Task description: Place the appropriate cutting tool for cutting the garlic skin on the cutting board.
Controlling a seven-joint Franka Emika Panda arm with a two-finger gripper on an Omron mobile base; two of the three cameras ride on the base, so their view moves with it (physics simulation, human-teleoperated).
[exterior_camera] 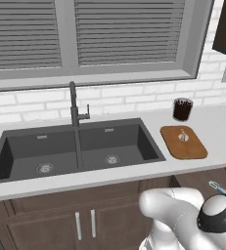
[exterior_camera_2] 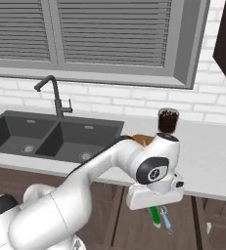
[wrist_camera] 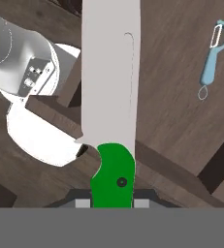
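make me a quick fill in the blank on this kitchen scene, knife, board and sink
1. The gripper is shut on the knife by its ____ handle.
2. The garlic lies on the cutting board, to the ____ of the sink in the left base view.
3. The dark cup stands ____ the board.

Missing words: green; right; behind

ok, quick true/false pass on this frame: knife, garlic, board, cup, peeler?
1. The tool holds the knife by its green handle. True.
2. The garlic lies in the sink. False: it sits on the cutting board.
3. The knife is already on the board. False: it is still in the tool, below counter level.
4. A dark cup stands behind the board, near the wall. True.
5. The blue peeler is gripped too. False: it lies apart from the knife.
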